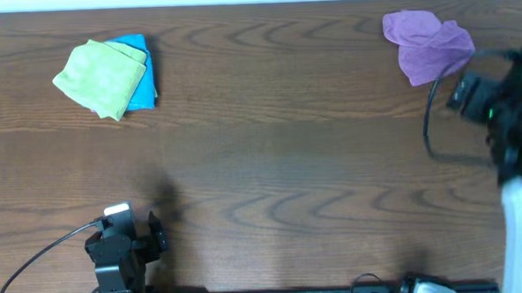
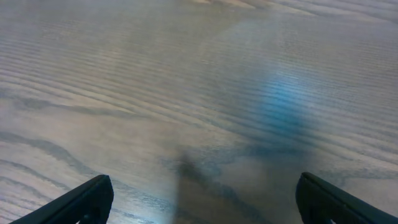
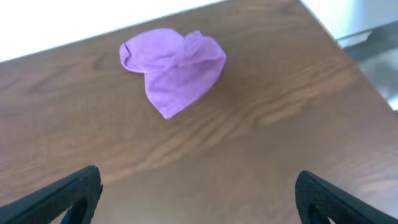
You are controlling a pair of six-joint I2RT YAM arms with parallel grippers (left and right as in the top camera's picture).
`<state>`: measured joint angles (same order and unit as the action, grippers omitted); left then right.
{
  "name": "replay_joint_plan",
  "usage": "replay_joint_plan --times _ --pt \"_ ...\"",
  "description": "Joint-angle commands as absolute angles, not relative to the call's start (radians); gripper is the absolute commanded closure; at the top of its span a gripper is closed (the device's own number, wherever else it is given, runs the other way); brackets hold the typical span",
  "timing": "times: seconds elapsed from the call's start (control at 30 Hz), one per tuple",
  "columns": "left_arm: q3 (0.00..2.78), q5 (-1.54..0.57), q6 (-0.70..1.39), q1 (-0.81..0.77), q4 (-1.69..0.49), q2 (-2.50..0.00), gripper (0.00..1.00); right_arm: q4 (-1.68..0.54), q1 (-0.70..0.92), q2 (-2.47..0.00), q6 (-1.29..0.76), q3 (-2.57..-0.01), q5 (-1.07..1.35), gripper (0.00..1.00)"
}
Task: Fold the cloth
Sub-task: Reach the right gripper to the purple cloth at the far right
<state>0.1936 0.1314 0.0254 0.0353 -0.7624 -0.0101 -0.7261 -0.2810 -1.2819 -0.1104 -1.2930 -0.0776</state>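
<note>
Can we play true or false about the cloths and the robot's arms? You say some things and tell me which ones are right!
1. The purple cloth lies bunched up near a far corner of the table. True.
2. The right tool is holding the purple cloth. False: it is open, and the cloth lies ahead of it on the wood, untouched.
3. The green cloth lies on top of the blue cloth. True.
4. The left tool is shut on the green cloth. False: it is open over bare wood, far from both of those cloths.
</note>
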Motion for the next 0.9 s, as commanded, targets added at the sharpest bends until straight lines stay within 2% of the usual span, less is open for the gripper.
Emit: replay_joint_plan --times 0.0,0.43,0.73,0.87 --pt "0.172 0.138 0.019 0.030 -0.782 -0.004 0.05 -0.756 -0.289 -1.449 -0.107 -1.420 -0.070 0.01" --pt "0.172 0.138 0.019 0.030 -0.781 -0.004 0.05 -0.765 -0.301 -1.983 -0.093 -1.800 0.008 0.01" --pt "0.172 0.138 0.019 0.030 -0.782 -0.004 0.05 -0.693 -0.301 -2.076 -0.088 -1.812 0.049 0.01" --pt "0.172 0.138 0.019 0.030 -0.781 -0.004 0.05 -0.581 -0.298 -2.093 -0.089 -1.812 0.059 0.01"
